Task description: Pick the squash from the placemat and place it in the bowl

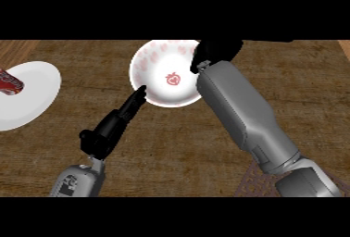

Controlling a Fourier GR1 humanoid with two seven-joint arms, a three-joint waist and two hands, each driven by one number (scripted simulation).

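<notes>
Dark wood-grain counter fills kitchen scene. White bowl with red strawberry print sits at counter's far middle. Right hand hangs over bowl's right rim, fingers curled; whether it grasps squash, cannot tell, squash hidden from sight. Left hand near bowl's lower left, fingers straight, tips at rim. White plate well left of bowl. Placemat corner below bowl, under right forearm.

Two smooth grey forearms end in glossy black hands. The left hand, at seven o'clock, joins a short forearm with dark markings. The right hand, at one o'clock, caps a thick, segmented forearm.
</notes>
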